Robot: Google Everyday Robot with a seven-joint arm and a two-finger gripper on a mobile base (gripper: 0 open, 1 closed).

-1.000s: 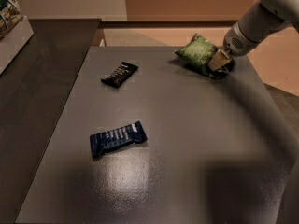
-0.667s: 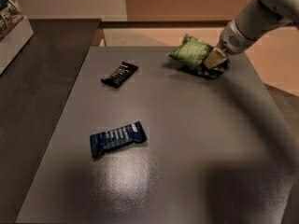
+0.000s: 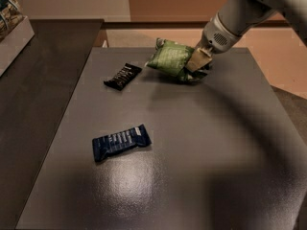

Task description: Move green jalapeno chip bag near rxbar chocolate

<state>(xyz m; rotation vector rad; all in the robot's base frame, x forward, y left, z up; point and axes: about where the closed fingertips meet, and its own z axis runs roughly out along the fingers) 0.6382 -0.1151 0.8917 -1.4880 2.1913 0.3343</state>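
Observation:
The green jalapeno chip bag point(image 3: 170, 59) is held just above the dark grey table point(image 3: 201, 143) near its far edge, a short way right of the rxbar chocolate point(image 3: 123, 76), a small flat black bar. My gripper point(image 3: 196, 63) comes down from the upper right and is shut on the right end of the bag. The bag's right end is partly hidden by the gripper.
A larger dark-blue bar with a white end point(image 3: 121, 142) lies nearer the front left of the table. A dark counter point(image 3: 38, 95) runs along the left, with a white box point(image 3: 13, 32) at the far left corner.
The gripper has carried the green bag leftward along the far edge, bringing it closer to the black bar. The two bars have not moved.

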